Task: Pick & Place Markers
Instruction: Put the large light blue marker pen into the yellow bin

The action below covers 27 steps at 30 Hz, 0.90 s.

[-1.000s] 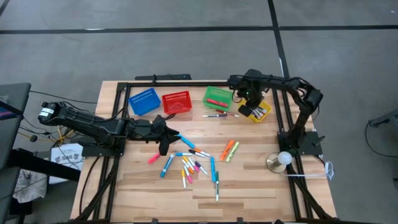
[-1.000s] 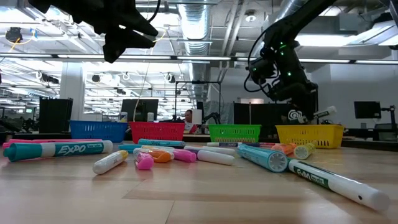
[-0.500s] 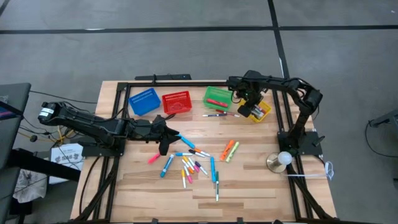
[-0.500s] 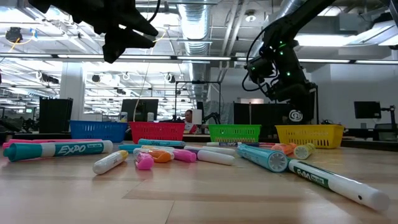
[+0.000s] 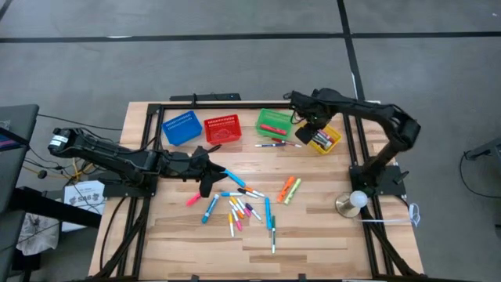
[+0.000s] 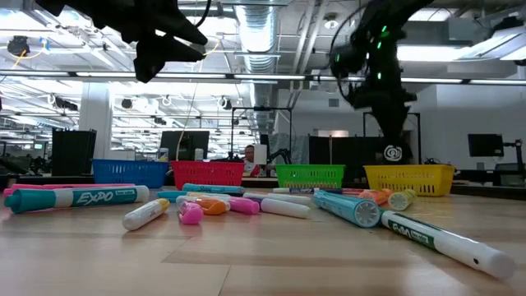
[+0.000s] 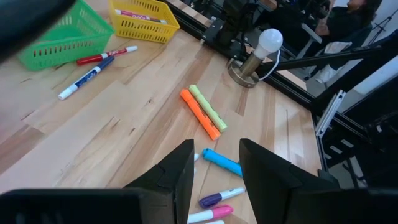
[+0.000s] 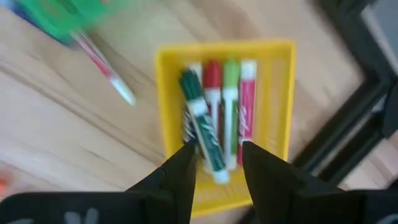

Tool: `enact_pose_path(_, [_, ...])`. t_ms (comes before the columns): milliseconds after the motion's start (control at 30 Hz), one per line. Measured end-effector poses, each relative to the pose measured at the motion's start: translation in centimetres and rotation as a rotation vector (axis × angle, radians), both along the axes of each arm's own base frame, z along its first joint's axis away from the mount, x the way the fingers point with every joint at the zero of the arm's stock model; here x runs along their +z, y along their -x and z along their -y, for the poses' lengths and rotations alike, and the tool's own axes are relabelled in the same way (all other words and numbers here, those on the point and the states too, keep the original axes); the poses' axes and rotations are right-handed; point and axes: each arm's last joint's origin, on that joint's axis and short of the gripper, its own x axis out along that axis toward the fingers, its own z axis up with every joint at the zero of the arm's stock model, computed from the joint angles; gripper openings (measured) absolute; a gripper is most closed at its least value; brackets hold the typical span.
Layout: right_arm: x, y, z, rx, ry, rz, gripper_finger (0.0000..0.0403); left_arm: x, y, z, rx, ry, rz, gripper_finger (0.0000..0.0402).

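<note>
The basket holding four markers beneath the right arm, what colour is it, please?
Yellow; the basket shows best in the right wrist view.

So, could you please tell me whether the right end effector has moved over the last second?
Yes. The right end effector has risen above the yellow basket in the low view.

In the low view, the word "EXPO" is readable in white letters on the teal marker [image 6: 78, 197] lying at the near left of the table. Print on the other markers is too small to read.
</note>
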Motion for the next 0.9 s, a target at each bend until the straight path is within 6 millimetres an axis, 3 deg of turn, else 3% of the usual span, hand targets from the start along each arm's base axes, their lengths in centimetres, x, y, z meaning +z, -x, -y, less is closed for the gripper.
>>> enact_pose_path(233, [4.7, 0.1, -3.2, 0.028, 0.149, 0.292, 0.0123, 0.0, 0.0, 0.0, 0.0, 0.0, 0.0, 0.0127])
enact_pose_path(433, [6.9, -0.7, -6.6, 0.111, 0.195, 0.484, 0.0123, 0.0, 0.0, 0.0, -0.002, -0.004, 0.0, 0.0127])
enact_pose_path(600, [7.0, -2.2, -9.5, 0.213, 0.174, 0.537, 0.0123, 0.0, 0.0, 0.0, -0.01, -0.004, -0.001, 0.0127])
enact_pose_path(900, [3.7, -5.9, -14.8, 0.345, 0.087, 0.484, 0.0122, 0.0, 0.0, 0.1, -0.02, 0.011, -0.002, 0.0127])
